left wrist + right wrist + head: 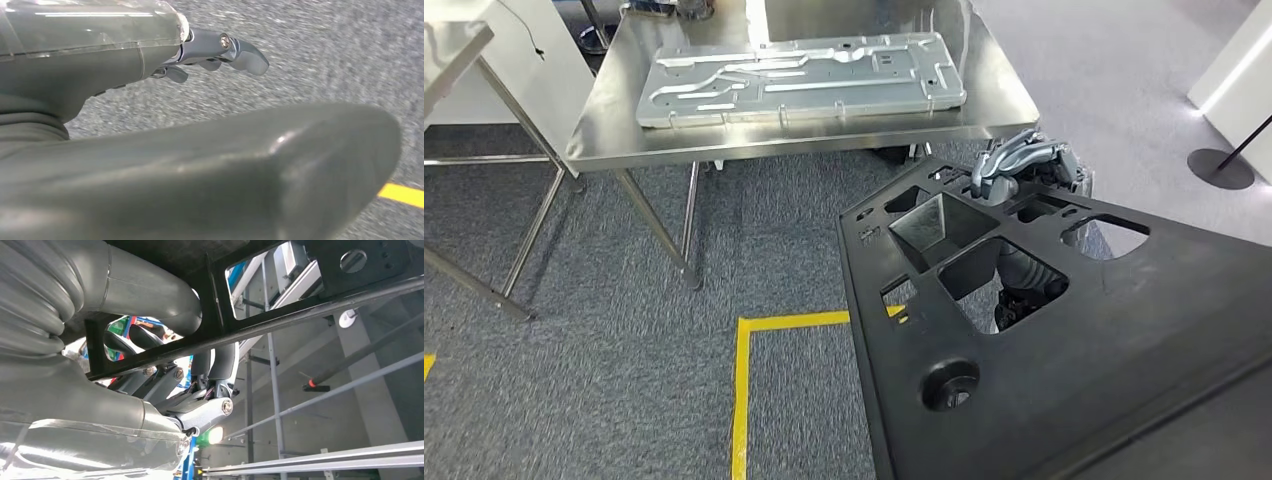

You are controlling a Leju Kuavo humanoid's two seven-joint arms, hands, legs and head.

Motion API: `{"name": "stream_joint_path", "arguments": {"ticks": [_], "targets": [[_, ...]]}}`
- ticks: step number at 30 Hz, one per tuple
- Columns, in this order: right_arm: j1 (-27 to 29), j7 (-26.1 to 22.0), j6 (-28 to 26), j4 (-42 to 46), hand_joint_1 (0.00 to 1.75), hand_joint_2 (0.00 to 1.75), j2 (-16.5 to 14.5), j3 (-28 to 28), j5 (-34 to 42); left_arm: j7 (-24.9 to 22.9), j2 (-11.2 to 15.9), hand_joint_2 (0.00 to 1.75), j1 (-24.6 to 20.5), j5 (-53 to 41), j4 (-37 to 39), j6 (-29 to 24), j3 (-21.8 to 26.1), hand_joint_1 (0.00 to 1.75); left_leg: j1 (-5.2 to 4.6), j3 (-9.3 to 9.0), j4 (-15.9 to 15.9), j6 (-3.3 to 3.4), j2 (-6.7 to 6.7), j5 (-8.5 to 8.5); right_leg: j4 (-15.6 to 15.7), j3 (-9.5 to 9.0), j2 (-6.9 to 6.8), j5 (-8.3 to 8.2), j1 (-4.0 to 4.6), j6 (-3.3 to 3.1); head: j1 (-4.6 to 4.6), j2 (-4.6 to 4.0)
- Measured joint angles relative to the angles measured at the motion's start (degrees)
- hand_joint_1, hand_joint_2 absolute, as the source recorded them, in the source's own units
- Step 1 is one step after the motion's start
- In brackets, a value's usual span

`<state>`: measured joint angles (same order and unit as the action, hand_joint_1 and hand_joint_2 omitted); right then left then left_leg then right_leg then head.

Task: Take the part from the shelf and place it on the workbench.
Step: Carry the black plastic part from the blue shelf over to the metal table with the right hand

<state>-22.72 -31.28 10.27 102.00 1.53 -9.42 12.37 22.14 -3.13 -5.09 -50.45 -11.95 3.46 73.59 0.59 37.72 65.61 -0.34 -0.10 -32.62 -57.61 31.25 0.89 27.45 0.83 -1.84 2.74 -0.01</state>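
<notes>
No text, label, brand or number can be read anywhere here. The black part [1064, 340] carries no readable lettering on its face, and the metal plate [804, 78] on the desk [604, 140] shows only pressed ribs. The yellow line [742, 400] on the floor is plain tape, no writing on it.
</notes>
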Motion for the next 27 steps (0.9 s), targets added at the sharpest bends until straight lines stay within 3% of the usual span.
{"name": "stream_joint_path", "arguments": {"ticks": [2,3,7,9,11,12,13,15,16,18,22,24,26,27], "targets": [[0.12,0.01,-0.01,-0.15,1.75,1.75,0.01,-0.01,0.01,0.0,0.12,0.0,0.15,0.02,-0.01,-0.02,0.0,0.0,-0.56,-0.64,-5.27,0.98,-0.22,6.84,-0.02,-1.21,0.19,1.22,0.21,0.33,-0.01,0.01],[0.18,0.03,0.01,-0.21,1.75,1.75,0.01,-0.02,0.0,0.0,0.18,0.0,0.22,0.03,-0.01,-0.02,0.0,0.0,-0.77,-0.82,-6.51,1.35,-0.31,8.72,-0.08,-1.54,0.3,1.58,0.23,0.6,0.0,0.01],[-0.05,0.06,0.01,-0.18,1.75,1.75,0.02,-0.04,-0.01,0.01,0.08,0.0,-0.01,0.05,-0.01,-0.03,0.0,0.0,-0.45,-2.85,-8.05,2.23,-0.35,8.77,-2.48,-1.09,0.16,2.06,0.1,1.96,-0.01,0.0],[-0.28,0.09,-0.01,-0.17,1.75,1.75,0.02,-0.06,-0.02,0.02,0.02,0.0,-0.12,0.07,-0.01,-0.03,0.0,0.0,-0.27,-3.78,-8.53,2.48,-0.37,8.42,-8.0,2.07,-0.11,3.98,-0.33,2.7,-0.01,0.01],[-0.29,0.13,-0.02,-0.2,1.75,1.75,0.02,-0.07,-0.02,0.01,0.02,0.0,-0.13,0.07,-0.01,-0.03,0.0,0.0,-0.18,-4.34,-8.56,2.47,-0.37,7.74,-14.19,6.62,-0.22,6.69,-1.01,3.48,-0.01,0.01],[-0.24,0.16,-0.02,-0.22,1.75,1.75,0.02,-0.07,-0.02,0.01,0.02,0.0,-0.09,0.08,-0.01,-0.03,0.0,0.0,-0.1,-4.74,-8.55,2.37,-0.37,7.34,-15.51,8.13,-0.29,7.07,-1.34,3.84,-0.01,0.01],[-0.23,0.19,-0.02,-0.24,1.75,1.75,0.02,-0.07,-0.02,0.0,0.02,0.0,-0.05,0.08,-0.01,-0.03,0.0,0.0,0.0,-5.27,-8.54,2.24,-0.39,6.91,-14.91,8.68,-0.38,6.17,-1.61,4.12,-0.01,0.01],[-0.28,0.27,-0.03,-0.24,1.75,1.75,0.02,-0.07,-0.02,0.0,0.0,0.0,-0.02,0.09,-0.01,-0.03,0.0,0.0,0.24,-6.57,-8.51,1.82,-0.44,5.92,-8.36,6.99,-0.63,0.92,-2.04,4.5,-0.01,0.01],[-0.31,0.36,-0.06,-0.26,1.75,1.75,0.02,-0.07,-0.03,0.0,-0.02,0.0,-0.05,0.09,-0.01,-0.03,0.0,0.0,0.32,-7.18,-8.49,1.5,-0.45,5.42,-4.67,5.83,-0.77,-1.23,-2.07,4.49,-0.01,0.01],[-0.39,0.68,-0.14,-0.31,1.75,1.75,0.03,-0.09,-0.08,0.0,-0.02,0.0,-0.13,0.13,-0.01,-0.02,0.0,0.0,0.37,-7.76,-8.52,0.64,-0.43,4.6,-0.47,4.54,-0.91,-3.17,-1.8,3.83,-0.02,0.0],[-0.7,1.09,-0.18,-0.34,1.75,1.75,0.09,-0.14,-0.15,0.01,-0.07,0.0,-0.29,0.21,-0.01,0.03,0.0,0.0,0.48,-8.03,-6.99,-0.88,-0.26,3.62,-0.01,3.74,-0.81,-2.91,-1.62,1.9,-0.01,0.01],[-1.04,1.12,-0.17,-0.36,1.75,1.75,0.08,-0.21,-0.17,0.02,-0.08,0.0,-0.42,0.25,-0.01,0.05,0.0,0.0,0.62,-5.59,-2.06,-1.16,-0.23,1.3,0.11,3.05,-0.84,-2.62,-1.59,1.23,-0.01,0.01],[-1.19,1.12,-0.17,-0.48,1.75,1.75,0.07,-0.31,-0.17,0.03,-0.08,0.0,-0.33,0.28,-0.01,0.06,0.01,0.0,0.6,-1.03,5.58,-1.21,-0.22,-1.6,0.1,2.63,-0.83,-2.14,-1.34,0.84,-0.01,0.01],[-1.18,1.14,-0.17,-0.59,1.75,1.75,0.07,-0.35,-0.18,0.03,-0.08,0.0,-0.24,0.3,-0.01,0.06,0.01,0.0,0.59,0.86,8.07,-1.12,-0.22,-2.13,0.1,2.37,-0.78,-1.87,-1.19,0.75,-0.01,0.01]]}}
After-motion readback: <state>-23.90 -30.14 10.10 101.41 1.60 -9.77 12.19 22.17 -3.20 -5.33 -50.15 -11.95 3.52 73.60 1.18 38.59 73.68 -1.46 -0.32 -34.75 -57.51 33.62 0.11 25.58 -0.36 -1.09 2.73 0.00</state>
